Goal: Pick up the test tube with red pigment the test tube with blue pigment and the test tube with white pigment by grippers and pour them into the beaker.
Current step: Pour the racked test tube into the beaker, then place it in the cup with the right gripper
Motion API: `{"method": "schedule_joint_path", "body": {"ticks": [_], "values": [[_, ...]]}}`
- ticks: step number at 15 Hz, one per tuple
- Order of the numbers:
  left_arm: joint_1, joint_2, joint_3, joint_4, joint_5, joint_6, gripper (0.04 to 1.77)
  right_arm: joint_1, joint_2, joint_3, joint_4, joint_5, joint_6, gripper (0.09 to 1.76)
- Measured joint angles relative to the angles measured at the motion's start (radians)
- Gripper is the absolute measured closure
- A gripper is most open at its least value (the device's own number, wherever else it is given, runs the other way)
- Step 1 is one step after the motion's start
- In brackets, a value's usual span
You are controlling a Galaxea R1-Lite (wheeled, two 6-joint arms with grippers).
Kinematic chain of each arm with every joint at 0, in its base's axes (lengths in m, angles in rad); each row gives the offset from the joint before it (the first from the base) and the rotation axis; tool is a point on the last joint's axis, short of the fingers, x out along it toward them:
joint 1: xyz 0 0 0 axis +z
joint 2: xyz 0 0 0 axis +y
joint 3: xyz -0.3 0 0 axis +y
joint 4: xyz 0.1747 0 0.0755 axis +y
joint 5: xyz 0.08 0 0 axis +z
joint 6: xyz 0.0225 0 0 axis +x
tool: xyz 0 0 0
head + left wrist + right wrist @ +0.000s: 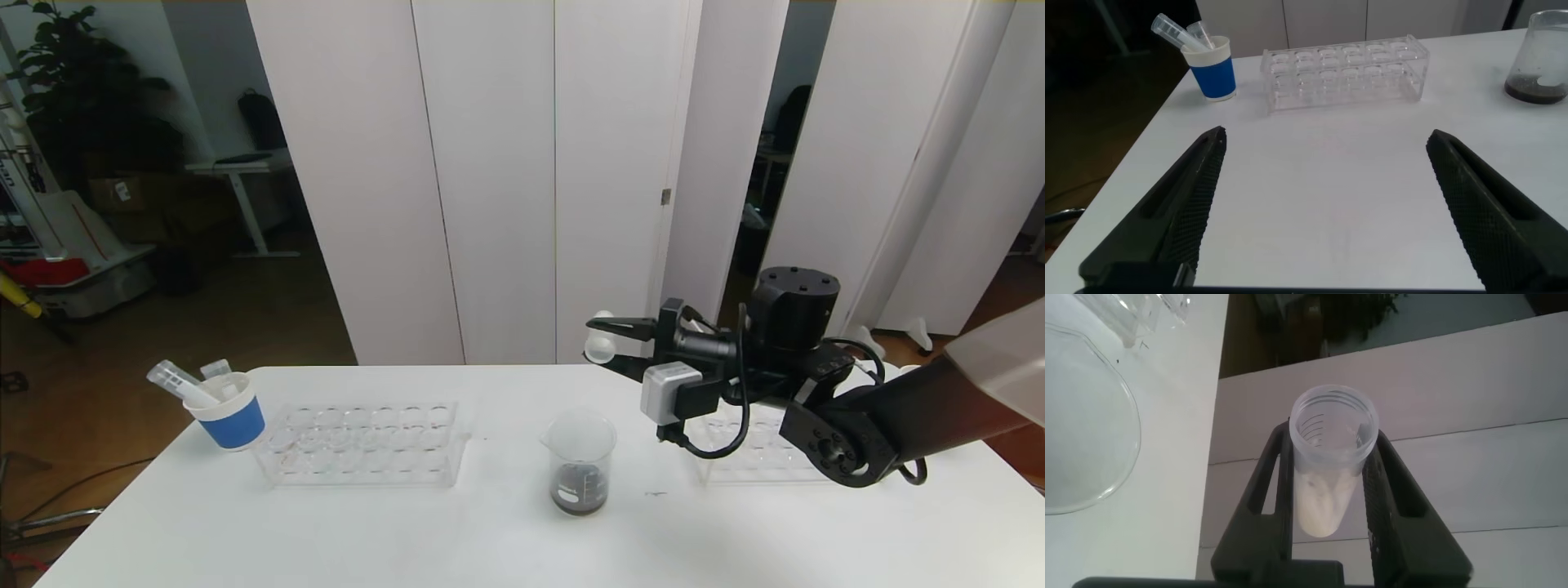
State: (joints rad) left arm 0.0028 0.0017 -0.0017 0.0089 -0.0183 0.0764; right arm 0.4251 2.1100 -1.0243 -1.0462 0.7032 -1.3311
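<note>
Head view is showing the right gripper point(608, 343) clamping the test tube with white pigment point(600, 341) level, above and toward one o'clock of the beaker point(580, 461), while the left gripper point(1323, 204) is hanging wide open.

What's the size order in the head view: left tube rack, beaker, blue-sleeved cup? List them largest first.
1. Left tube rack
2. Beaker and blue-sleeved cup: look alike, so unranked.

Bare table point(457, 531) before beaker point(580, 461); clear rack point(363, 445) and cup point(229, 412) leftward.
</note>
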Motion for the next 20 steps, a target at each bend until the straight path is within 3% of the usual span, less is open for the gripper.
{"method": "schedule_joint_path", "body": {"ticks": [20], "values": [[0.0,0.0,0.0,0.0,0.0,0.0,0.06,-0.004,0.005,0.0,0.018,-0.044,-0.205,1.27]]}}
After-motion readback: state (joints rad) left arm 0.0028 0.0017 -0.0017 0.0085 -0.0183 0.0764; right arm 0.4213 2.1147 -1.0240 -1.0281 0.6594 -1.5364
